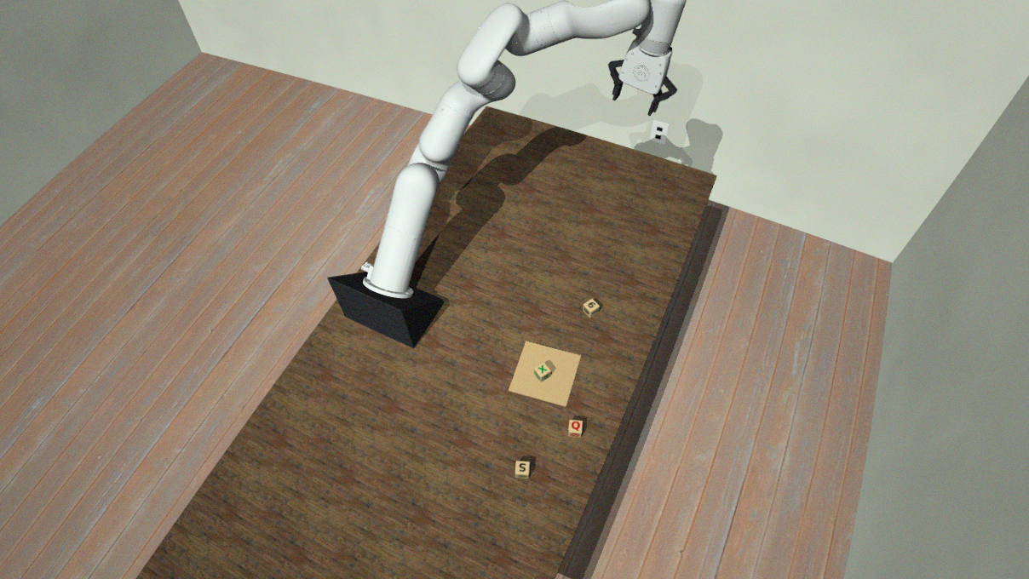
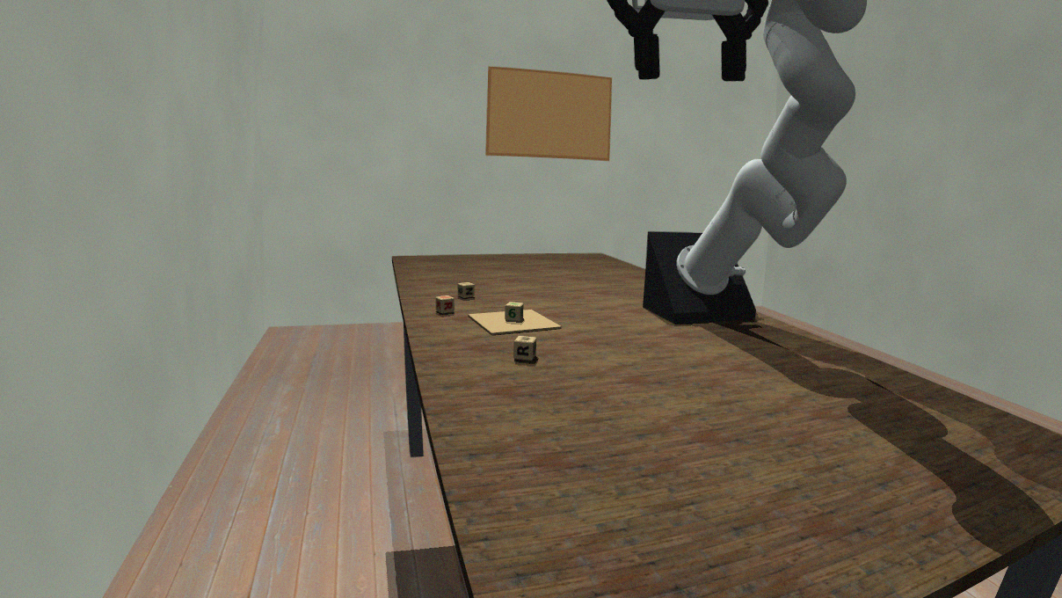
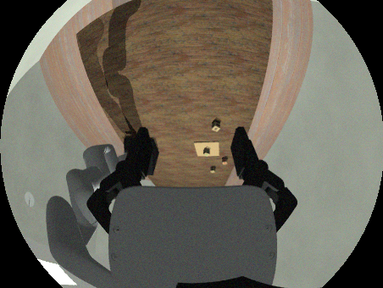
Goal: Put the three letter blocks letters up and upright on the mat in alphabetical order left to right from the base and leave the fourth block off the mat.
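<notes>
Well apart, blocks [image 1: 543, 370], open tool [image 1: 642, 92]

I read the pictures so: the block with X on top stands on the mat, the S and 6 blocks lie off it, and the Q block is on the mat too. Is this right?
Not fully. In the top view the Q block lies off the mat, on the table beside its near corner. The rest holds: the X block is on the mat, S and 6 are off.
</notes>
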Robot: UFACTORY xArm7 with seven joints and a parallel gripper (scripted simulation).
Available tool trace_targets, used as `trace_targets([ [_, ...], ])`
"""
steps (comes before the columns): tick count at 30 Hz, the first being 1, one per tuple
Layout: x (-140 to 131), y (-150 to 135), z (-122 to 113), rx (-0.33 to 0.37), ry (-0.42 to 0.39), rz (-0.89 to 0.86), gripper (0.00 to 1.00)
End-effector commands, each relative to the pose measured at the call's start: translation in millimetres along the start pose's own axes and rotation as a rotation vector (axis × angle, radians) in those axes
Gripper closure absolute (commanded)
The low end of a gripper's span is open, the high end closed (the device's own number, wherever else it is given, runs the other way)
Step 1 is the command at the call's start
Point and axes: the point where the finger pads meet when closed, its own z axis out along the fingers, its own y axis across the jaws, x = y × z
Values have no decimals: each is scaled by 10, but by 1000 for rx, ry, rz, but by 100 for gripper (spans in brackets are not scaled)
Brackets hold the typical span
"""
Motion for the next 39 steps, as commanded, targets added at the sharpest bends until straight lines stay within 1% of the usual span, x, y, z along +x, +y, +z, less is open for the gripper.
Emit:
trace_targets([
  [1, -3, -2, -16, -4, 1, 0, 0],
  [18, -3, -1, -15, -4, 1, 0, 0],
  [21, -37, 41, 30, 12, 9, -7, 0],
  [23, -109, 126, 124, 44, 29, -21, 0],
  [25, -236, 262, 281, 94, 65, -44, 0],
  [27, -424, 435, 499, 155, 125, -73, 0],
  [31, -752, 675, 848, 229, 241, -111, 0],
  [32, -822, 718, 918, 240, 267, -118, 0],
  [35, -822, 718, 918, 240, 267, -118, 0],
  [37, -1150, 885, 1229, 271, 388, -141, 0],
  [39, -1153, 886, 1231, 271, 389, -141, 0],
])
